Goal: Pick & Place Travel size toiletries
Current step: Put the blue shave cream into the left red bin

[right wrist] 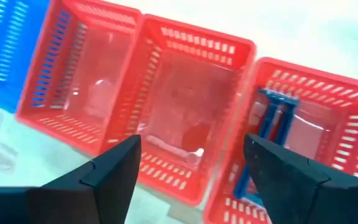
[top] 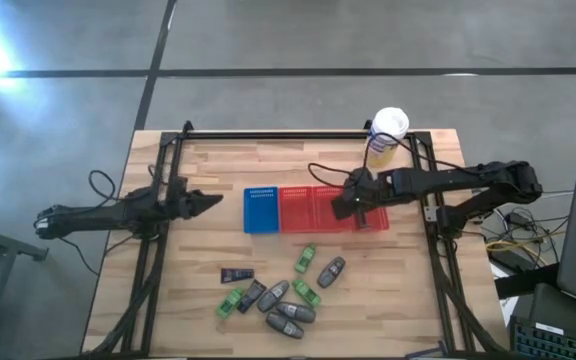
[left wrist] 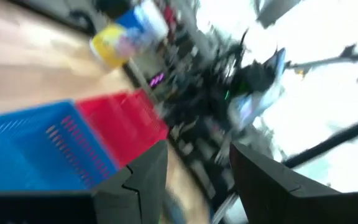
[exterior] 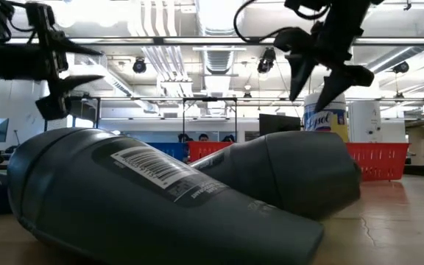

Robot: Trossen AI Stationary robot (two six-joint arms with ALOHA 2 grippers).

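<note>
The toiletries lie in a loose cluster on the near middle of the table: green packets (top: 305, 259), grey oval containers (top: 330, 271) and small dark tubes (top: 236, 274). Two grey containers (exterior: 160, 191) fill the low view's foreground. Two thin blue sticks lie inside one red tray. My right gripper (top: 343, 206) hovers open above the red trays (right wrist: 194, 106), holding nothing. My left gripper (top: 211, 202) is open in the air left of the blue tray (top: 260, 210), well above the table (exterior: 72, 73).
A blue tray and several red slotted trays (top: 333, 208) stand in a row across the table's middle. A yellowish canister with a white lid (top: 388, 135) stands behind them at the far right. Bare wood lies between the trays and the cluster.
</note>
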